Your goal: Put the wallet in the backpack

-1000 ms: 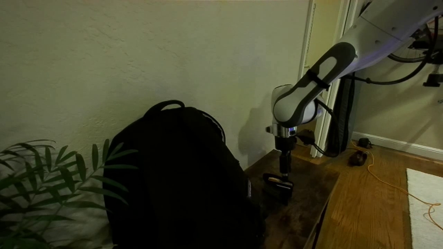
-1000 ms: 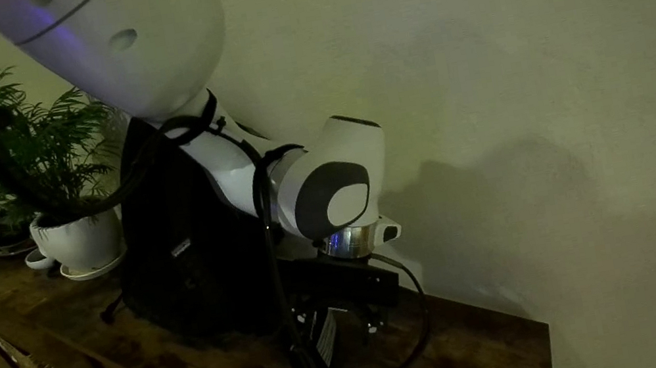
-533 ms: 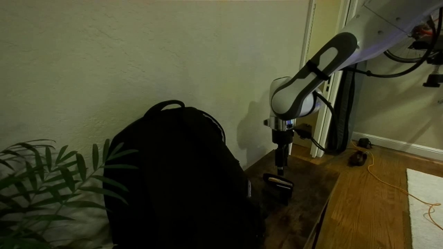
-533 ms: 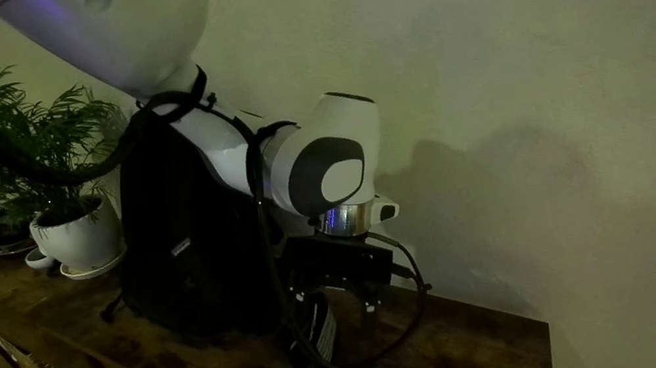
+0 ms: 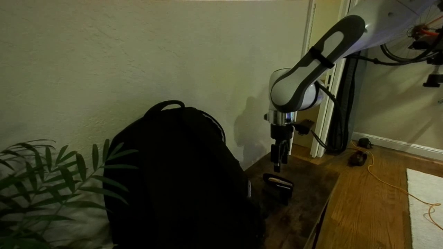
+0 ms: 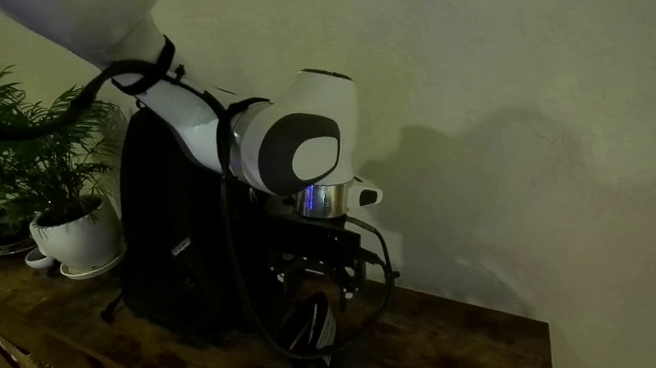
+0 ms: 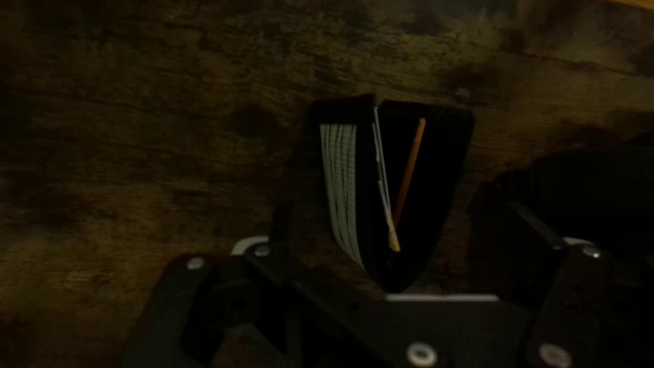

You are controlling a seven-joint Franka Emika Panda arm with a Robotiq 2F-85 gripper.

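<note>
We're seeing the pincer (image 5: 279,166) rising since the earlier frame, jaws standing wide apart, gripping nothing. We're finding the wallet (image 7: 368,189) below, standing splayed on the worktop (image 6: 449,350) beside the backpack (image 5: 187,180). We're worrying: with it balancing on edge, an off-centre descent could be catching only one side and toppling it; also, we're making out no backpack opening, so insertion could be stalling

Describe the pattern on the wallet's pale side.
Pale grey with thin dark lines; the wallet shows best in the wrist view.
</note>
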